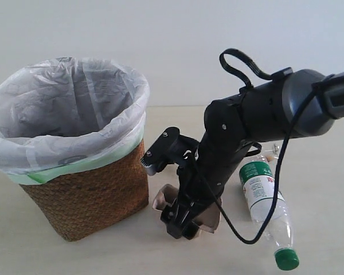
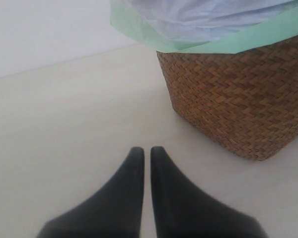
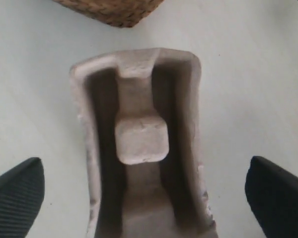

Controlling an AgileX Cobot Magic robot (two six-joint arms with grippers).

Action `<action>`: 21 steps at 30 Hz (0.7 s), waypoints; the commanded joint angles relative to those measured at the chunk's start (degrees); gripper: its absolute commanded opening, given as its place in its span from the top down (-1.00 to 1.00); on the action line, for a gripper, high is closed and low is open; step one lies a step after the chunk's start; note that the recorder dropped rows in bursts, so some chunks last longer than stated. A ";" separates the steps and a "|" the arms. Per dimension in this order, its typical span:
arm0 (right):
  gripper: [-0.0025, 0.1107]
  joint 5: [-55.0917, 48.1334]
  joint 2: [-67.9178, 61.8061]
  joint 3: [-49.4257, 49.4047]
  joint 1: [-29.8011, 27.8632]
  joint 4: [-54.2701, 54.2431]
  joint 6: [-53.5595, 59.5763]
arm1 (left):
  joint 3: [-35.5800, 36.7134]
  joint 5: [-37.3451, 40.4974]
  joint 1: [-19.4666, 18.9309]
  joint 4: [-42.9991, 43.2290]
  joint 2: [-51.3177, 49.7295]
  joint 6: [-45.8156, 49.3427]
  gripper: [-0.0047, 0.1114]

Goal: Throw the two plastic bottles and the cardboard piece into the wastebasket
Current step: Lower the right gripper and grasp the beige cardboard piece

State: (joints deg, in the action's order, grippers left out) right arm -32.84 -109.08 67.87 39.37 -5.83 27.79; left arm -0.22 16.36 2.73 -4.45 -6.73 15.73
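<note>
The right gripper hangs with its jaws wide apart on either side of the cardboard piece, which lies hollow side up on the table at the wastebasket's 4 o'clock. The green-capped bottle lies at the cardboard piece's 3 o'clock, and the clear shape behind the arm may be the slim bottle. The left gripper has its fingers together on nothing.
</note>
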 commanded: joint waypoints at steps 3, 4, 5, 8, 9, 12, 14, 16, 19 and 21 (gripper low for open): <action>-0.75 3.67 -2.58 0.24 0.06 0.95 -0.20 | 0.22 -0.48 -0.17 -0.49 0.52 -0.54 0.85; -0.67 3.68 -2.91 0.24 0.06 0.95 -0.20 | 0.22 -0.48 -0.17 -0.49 0.52 -0.54 0.85; -0.56 3.85 -2.91 0.24 0.06 0.84 -0.20 | 0.22 -0.48 -0.17 -0.49 0.52 -0.54 0.85; -0.12 3.95 -3.04 0.24 0.06 0.71 -0.53 | 0.22 -0.48 -0.17 -0.49 0.52 -0.54 0.85; 0.02 3.95 -3.04 0.24 0.06 0.71 -0.64 | 0.22 -0.48 -0.17 -0.49 0.52 -0.54 0.85; 0.56 3.27 -3.04 0.24 0.06 0.71 -0.73 | 0.22 -0.48 -0.17 -0.49 0.52 -0.54 0.85; 0.96 2.26 -3.04 0.24 0.06 0.71 -0.63 | 0.22 -0.48 -0.17 -0.49 0.52 -0.54 0.85; 0.96 1.30 -2.91 0.24 0.06 0.58 -0.63 | 0.22 -0.48 -0.17 -0.49 0.52 -0.54 0.85; 0.96 0.49 -2.19 0.24 0.06 0.43 -2.38 | 0.22 -0.48 -0.17 -0.49 0.52 -0.54 0.85; 0.96 -0.18 -0.56 0.24 0.06 0.43 -3.22 | 0.22 -0.48 -0.17 -0.49 0.52 -0.54 0.85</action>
State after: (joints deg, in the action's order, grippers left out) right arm -31.72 -111.72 67.87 39.37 -5.35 25.89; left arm -0.22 16.36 2.73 -4.45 -6.73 15.73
